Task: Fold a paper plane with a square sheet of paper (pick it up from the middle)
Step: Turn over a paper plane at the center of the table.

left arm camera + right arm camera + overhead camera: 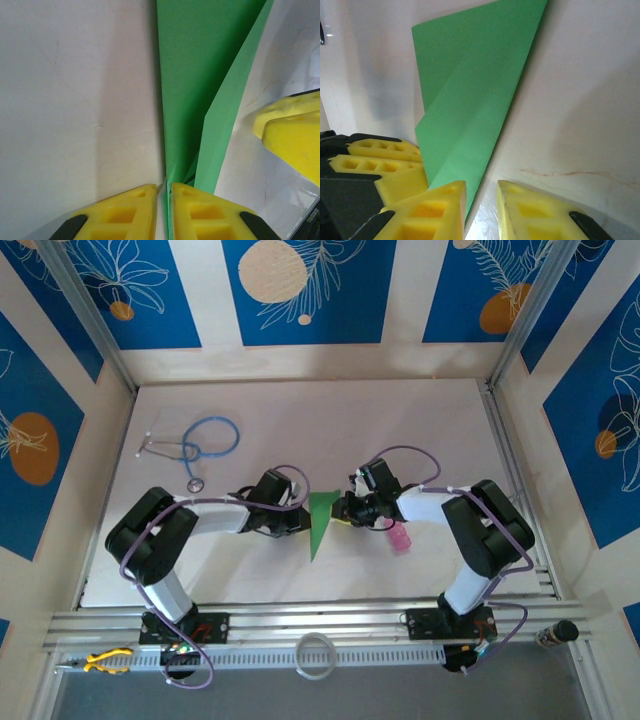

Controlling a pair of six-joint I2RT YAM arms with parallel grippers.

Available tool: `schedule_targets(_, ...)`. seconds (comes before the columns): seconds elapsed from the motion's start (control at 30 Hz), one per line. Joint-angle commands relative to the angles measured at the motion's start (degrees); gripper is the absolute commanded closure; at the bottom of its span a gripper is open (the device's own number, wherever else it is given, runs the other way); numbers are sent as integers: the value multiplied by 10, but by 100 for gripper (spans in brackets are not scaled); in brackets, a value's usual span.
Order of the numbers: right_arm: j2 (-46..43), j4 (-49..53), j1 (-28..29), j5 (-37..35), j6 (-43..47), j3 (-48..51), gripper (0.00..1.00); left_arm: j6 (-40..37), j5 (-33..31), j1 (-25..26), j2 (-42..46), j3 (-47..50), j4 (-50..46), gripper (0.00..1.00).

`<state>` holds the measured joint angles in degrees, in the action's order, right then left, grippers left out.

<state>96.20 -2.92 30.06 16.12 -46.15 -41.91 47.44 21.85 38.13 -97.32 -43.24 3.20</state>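
The square sheet of paper (322,518) is bright green and folded into a narrow creased shape. It lies mid-table with its point toward the near edge. My left gripper (300,518) meets it from the left. In the left wrist view the left gripper (164,202) is shut on the paper's (200,75) layered edge, which runs up between the yellow fingers. My right gripper (346,510) sits at the paper's right side. In the right wrist view it (481,205) stands open, and the paper's (470,100) edge passes by its left finger (442,210).
A small pink bottle (400,538) lies just right of the right gripper. A blue-tubed stethoscope (200,445) rests at the back left. The right gripper's finger (295,135) shows at the right of the left wrist view. The left gripper's fingers (385,160) crowd the paper's left.
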Motion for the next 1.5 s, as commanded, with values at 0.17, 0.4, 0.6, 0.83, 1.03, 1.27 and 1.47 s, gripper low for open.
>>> schedule_targets(0.17, 23, -9, 7, 18, -10, -12, 77, 13, 46, -1, -26, -1, 34, 83)
schedule_targets(0.4, 25, 0, 9, 17, -7, -13, 77, 43, 60, -1, -29, 14, 84, 85)
schedule_targets(0.6, 27, -8, 10, 20, -10, -7, 78, 65, 69, -2, -31, 25, 121, 87)
schedule_targets(0.83, 29, -13, 9, 22, -13, -3, 78, 78, 85, -2, -42, 30, 150, 85)
schedule_targets(1.03, 26, -14, 9, 21, -12, 0, 78, 83, 85, -2, -38, 38, 160, 83)
schedule_targets(1.27, 28, -19, 10, 23, -15, 1, 78, 100, 92, -2, -41, 43, 188, 83)
schedule_targets(1.47, 27, -33, 8, 30, -21, 6, 78, 109, 104, -2, -48, 44, 211, 84)
